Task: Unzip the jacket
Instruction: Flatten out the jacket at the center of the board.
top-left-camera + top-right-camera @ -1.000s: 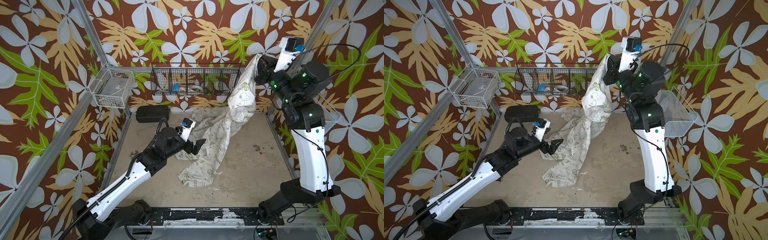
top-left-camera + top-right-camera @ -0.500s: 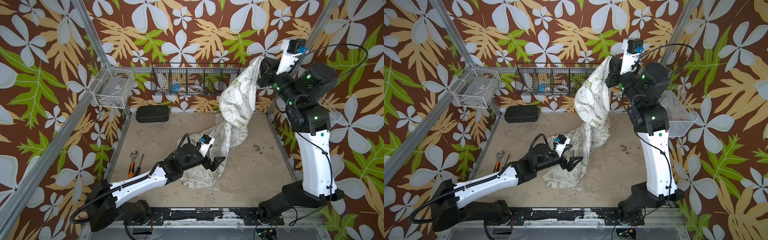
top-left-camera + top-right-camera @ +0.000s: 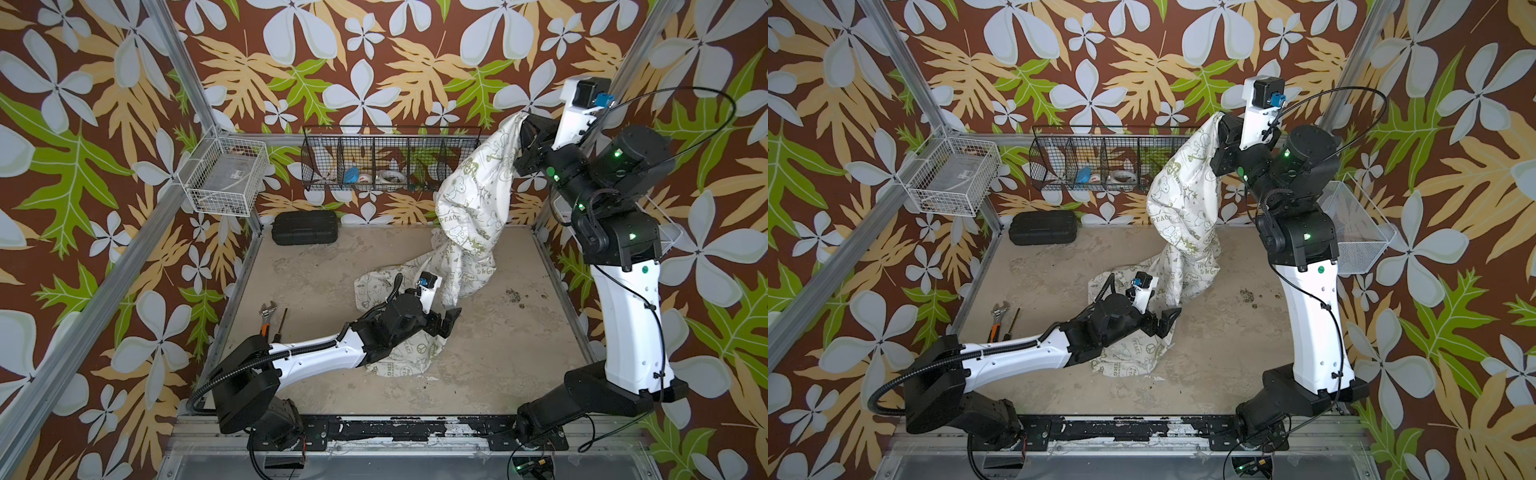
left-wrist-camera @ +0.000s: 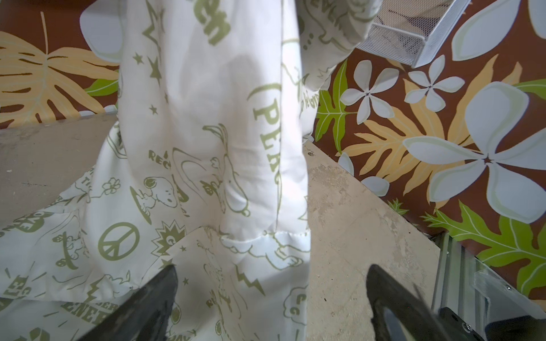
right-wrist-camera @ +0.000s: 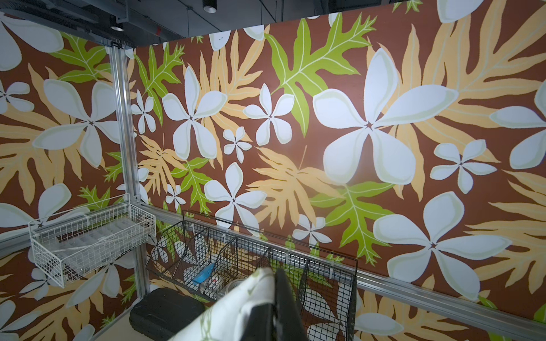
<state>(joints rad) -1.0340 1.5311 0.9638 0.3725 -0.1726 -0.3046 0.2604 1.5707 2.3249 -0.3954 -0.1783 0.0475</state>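
The cream-white jacket (image 3: 469,208) with olive-green cartoons and "PEACE" print hangs from my right gripper (image 3: 527,132), which is shut on its top edge high at the back right. The wrist view shows that gripper (image 5: 276,274) pinching a fold of the jacket (image 5: 236,310). The lower part of the jacket (image 3: 1133,349) lies crumpled on the table. My left gripper (image 3: 451,319) is open, low over that lower part. In its wrist view the left gripper (image 4: 271,274) has the cloth's edge between its fingers, which are apart from the jacket (image 4: 206,133). No zipper shows.
A black case (image 3: 305,227) lies at the back of the table. A black wire basket (image 3: 390,158) and a white wire basket (image 3: 226,176) hang on the walls. A wrench and a screwdriver (image 3: 268,316) lie at the left edge. A white mesh bin (image 3: 1358,232) hangs behind the right arm.
My left arm has shifted a little to the right and toward the front and dropped low over the jacket's lower part, uncovering the wrench. The right gripper keeps the jacket held high.
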